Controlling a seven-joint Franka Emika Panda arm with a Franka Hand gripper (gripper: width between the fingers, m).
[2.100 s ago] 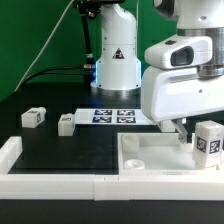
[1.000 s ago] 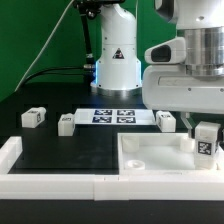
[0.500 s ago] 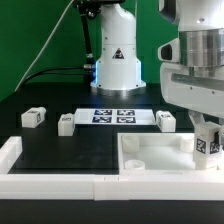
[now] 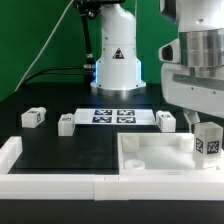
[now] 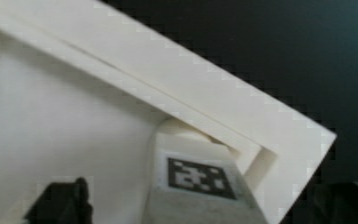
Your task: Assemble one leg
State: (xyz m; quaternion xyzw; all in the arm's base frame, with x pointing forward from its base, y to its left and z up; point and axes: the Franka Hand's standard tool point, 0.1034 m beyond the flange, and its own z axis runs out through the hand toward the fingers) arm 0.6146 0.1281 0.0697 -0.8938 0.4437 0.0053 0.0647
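The upright leg (image 4: 208,141), a small stubby white block, is standing at the corner of the large white square part (image 4: 150,162) on the exterior view's right, showing its black-and-white tag (image 5: 201,176). Three matching legs are lying loose on the dark worktop (image 4: 60,150). The far leg (image 4: 33,117) and the middle leg (image 4: 66,123) are sitting near each other toward the exterior view's left, and the near leg (image 4: 165,120) is resting just behind the square part.

My exterior camera sits low and close, facing across the black table (image 4: 90,140) toward the arm's base (image 4: 116,62). My wrist camera looks down, very near. Both show the tray (image 5: 123,75) corner and tagged leg (image 5: 199,178).
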